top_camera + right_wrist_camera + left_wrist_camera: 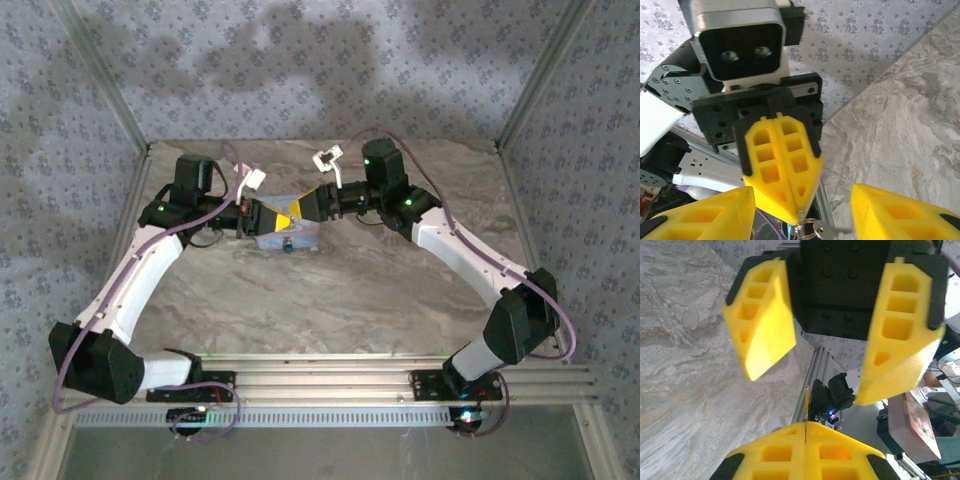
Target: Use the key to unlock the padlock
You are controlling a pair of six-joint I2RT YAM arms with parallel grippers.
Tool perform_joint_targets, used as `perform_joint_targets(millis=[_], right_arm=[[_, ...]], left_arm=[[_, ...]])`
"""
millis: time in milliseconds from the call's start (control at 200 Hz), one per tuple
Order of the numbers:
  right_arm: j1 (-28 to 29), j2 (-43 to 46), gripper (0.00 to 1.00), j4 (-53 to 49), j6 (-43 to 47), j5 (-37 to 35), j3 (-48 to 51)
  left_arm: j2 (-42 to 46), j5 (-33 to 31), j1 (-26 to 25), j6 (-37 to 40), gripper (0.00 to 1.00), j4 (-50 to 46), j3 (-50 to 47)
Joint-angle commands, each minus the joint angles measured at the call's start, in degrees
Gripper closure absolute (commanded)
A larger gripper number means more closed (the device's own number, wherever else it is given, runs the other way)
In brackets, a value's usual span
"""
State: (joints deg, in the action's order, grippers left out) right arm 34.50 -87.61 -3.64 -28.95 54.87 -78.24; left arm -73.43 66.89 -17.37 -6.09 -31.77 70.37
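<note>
My left gripper (805, 424) is shut on a thin key (805, 407), whose blade sticks out edge-on from the tip of its yellow fingers. In the right wrist view the same left gripper (801, 212) points toward the camera, and a key ring (812, 231) with a silver key hangs from its tip. My right gripper (801, 196) faces it, open, with a yellow finger on either side of the left tip. From above, the left gripper (296, 212) and right gripper (310, 207) meet over a pale blue tin (285, 238). The padlock (288, 247) is a tiny dark teal spot at the tin's front edge.
The marble-patterned table (330, 300) stretches toward the arm bases, with an aluminium rail (330, 385) along its near edge. Patterned walls close in the left, back and right sides. Cables loop over both arms.
</note>
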Motion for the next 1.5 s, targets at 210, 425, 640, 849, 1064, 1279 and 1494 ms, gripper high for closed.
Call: perform_joint_targets(millis=[210, 425, 640, 849, 1064, 1279, 1494], right_arm=[[0.9, -1.5, 0.51, -1.1, 0.6, 1.9, -2.3], [1.6, -1.9, 0.88, -1.1, 0.6, 3.2, -2.5], [1.7, -0.3, 1.00, -1.5, 1.9, -0.2, -2.2], [3.3, 3.1, 1.00, -13.2, 13.4, -19.3, -4.8], [6.3, 4.9, 1.00, -13.9, 18.2, -26.7, -5.7], [4.1, 6.8, 1.00, 2.4, 6.4, -15.3, 1.4], [3.6, 7.7, 1.00, 6.3, 2.1, -12.5, 3.5]], left_arm=[[-0.7, 2.7, 0.0, 4.0, 1.00, -3.7, 2.6], [-0.8, 2.6, 0.0, 3.9, 1.00, -3.6, 2.6], [0.5, -4.0, 1.0, 0.7, 1.00, -2.2, 1.4], [8.0, -16.7, 3.6, -19.1, 0.63, 11.3, -6.9], [16.8, -23.3, -0.9, -26.9, 0.54, 23.1, -13.0], [21.5, -23.8, -1.7, -40.5, 0.50, 49.2, -24.2], [18.6, -19.4, -4.6, -42.8, 0.52, 58.2, -25.1]])
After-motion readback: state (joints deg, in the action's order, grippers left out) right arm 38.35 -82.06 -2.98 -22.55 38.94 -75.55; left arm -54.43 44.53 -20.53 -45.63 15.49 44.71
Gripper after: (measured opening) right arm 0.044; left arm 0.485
